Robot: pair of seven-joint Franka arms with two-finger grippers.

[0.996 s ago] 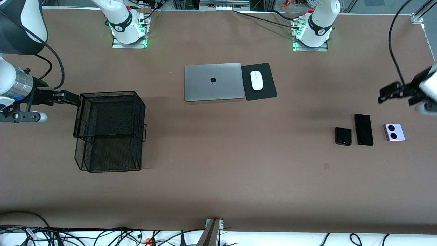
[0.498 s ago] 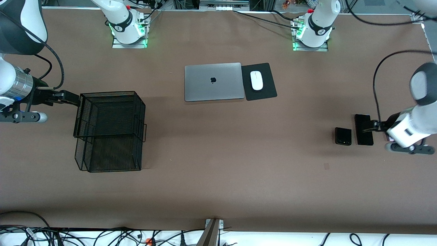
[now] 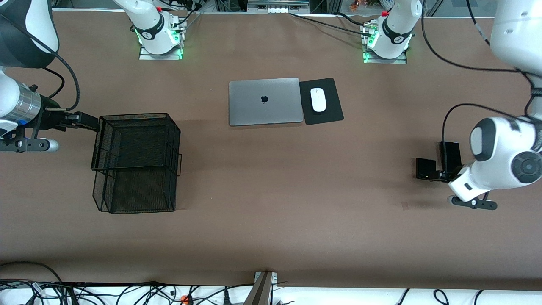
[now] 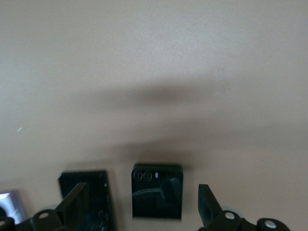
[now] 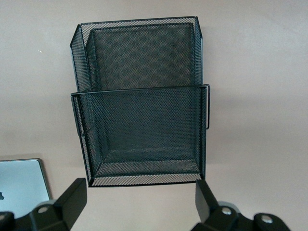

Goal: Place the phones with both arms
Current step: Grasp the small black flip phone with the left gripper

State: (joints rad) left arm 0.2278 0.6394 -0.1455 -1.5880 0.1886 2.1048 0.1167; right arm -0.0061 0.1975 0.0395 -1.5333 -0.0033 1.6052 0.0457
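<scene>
Your spread left hand (image 4: 144,211) hovers over the folded black phone (image 3: 424,168); lower it squarely, while the right hand (image 5: 139,204) waits spread.

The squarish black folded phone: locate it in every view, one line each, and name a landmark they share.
Front view: squarish black folded phone on the table toward the left arm's end, beside the left gripper.
Left wrist view: same phone, low, between the open fingers.
Right wrist view: not in it.
Shared landmark: long slim black phone beside it.
</scene>
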